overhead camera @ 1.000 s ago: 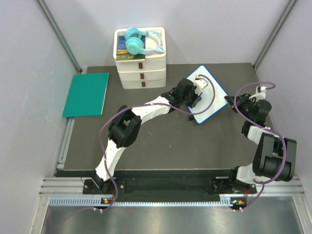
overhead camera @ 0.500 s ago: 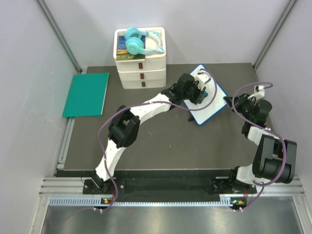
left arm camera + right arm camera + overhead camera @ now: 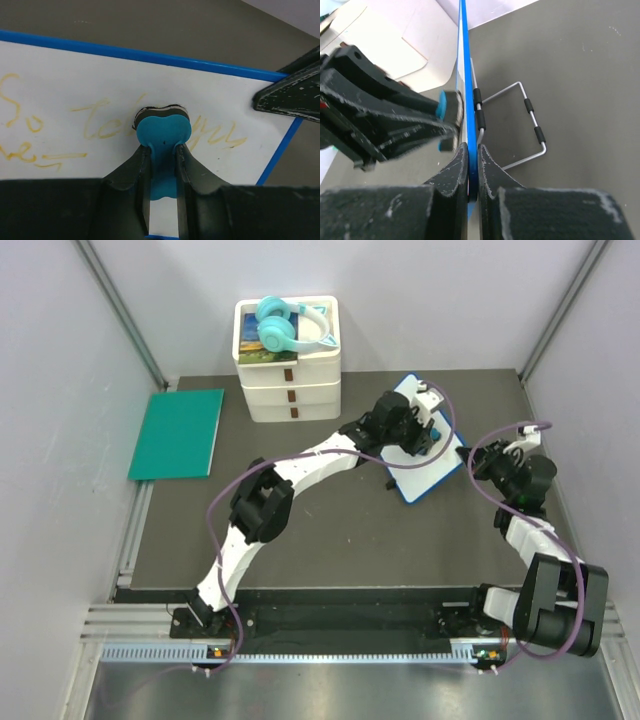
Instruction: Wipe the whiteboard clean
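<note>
Left end effector [image 3: 161,151]: clamped on eraser [image 3: 162,129] | right end effector [image 3: 472,148]: clamped on whiteboard [image 3: 65,75] (drawers [image 3: 290,390], mat [image 3: 178,432] nearby)

— Bright and even from overhead; only soft, faint shadows on the dark table [image 3: 330,530]. Mild sheen along the metal strip [image 3: 300,690] at the bottom.

— Sharp throughout up there. Closer in, crisp and evenly lit on the whiteboard [image 3: 75,85] and blue eraser [image 3: 162,131]; murky and soft on the fingers of the left gripper [image 3: 162,149] by the lens.

— Same from the right wrist: near-black, blurred right gripper [image 3: 472,150], washed-out white top left.
</note>
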Robot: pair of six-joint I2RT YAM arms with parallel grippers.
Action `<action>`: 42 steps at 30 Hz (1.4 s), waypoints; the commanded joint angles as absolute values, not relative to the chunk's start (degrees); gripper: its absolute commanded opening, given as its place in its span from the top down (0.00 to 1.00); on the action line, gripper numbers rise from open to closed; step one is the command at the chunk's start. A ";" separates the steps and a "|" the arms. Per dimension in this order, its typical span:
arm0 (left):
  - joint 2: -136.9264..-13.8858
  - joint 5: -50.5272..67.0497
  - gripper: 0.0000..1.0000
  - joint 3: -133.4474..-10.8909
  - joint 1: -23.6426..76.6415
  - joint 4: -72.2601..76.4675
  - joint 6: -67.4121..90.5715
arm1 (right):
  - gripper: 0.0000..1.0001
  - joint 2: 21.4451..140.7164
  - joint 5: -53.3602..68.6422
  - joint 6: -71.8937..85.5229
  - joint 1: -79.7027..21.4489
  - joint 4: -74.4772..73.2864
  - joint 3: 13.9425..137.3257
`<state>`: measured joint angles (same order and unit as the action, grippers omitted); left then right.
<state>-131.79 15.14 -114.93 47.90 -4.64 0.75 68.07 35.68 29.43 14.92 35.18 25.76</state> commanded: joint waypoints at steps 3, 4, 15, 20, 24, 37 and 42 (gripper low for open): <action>-133.24 17.84 1.00 -117.34 51.76 -2.11 2.89 | 1.00 67.41 36.21 23.38 13.01 31.82 26.98; -133.33 18.54 1.00 -116.99 52.38 -1.67 3.60 | 1.00 67.50 36.21 23.64 12.92 32.60 26.72; -132.98 15.74 1.00 -108.20 56.60 9.31 9.84 | 1.00 67.76 37.00 23.99 11.87 33.93 26.46; -134.82 14.24 1.00 -109.95 55.64 11.51 14.58 | 1.00 66.54 36.92 23.29 11.87 32.79 26.72; -136.67 13.09 1.00 -113.37 52.84 10.64 15.55 | 1.00 66.09 36.83 22.85 11.95 32.17 26.72; -139.31 17.22 1.00 -112.59 44.82 9.40 17.84 | 1.00 67.41 37.44 23.47 11.51 33.57 26.89; -137.73 19.42 1.00 -110.66 48.24 9.40 16.18 | 1.00 67.41 37.27 23.55 11.43 33.40 26.98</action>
